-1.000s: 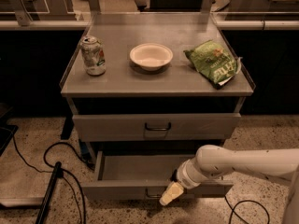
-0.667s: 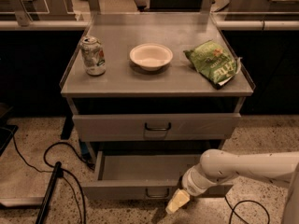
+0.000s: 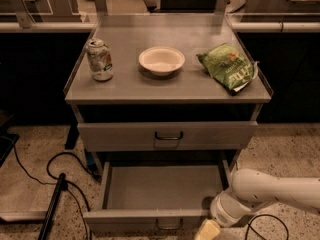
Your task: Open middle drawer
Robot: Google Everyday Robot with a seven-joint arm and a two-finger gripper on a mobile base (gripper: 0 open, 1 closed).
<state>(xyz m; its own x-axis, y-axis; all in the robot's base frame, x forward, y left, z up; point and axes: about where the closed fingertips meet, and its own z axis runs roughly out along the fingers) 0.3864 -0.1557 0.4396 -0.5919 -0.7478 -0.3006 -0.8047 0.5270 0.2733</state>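
The middle drawer [image 3: 125, 218] of the grey metal cabinet stands pulled out towards me. Its inside [image 3: 160, 186] shows bare and empty. Its small dark bar handle [image 3: 169, 226] sits at the centre of the flat front, near the bottom edge of the view. My gripper [image 3: 207, 230] is at the bottom edge, just right of the handle and in front of the drawer's front. The white arm [image 3: 270, 191] reaches in from the right. The lowest drawer is hidden below.
The top drawer [image 3: 167, 135], with a label recess under its handle, is shut. On the cabinet top stand a drink can [image 3: 99, 59], a white bowl [image 3: 161, 60] and a green chip bag [image 3: 229, 67]. Black cables [image 3: 60, 176] and a dark pole [image 3: 52, 209] lie on the floor at left.
The middle drawer has come further out towards me. My gripper and arm have moved down and back with it, towards the bottom edge of the view.
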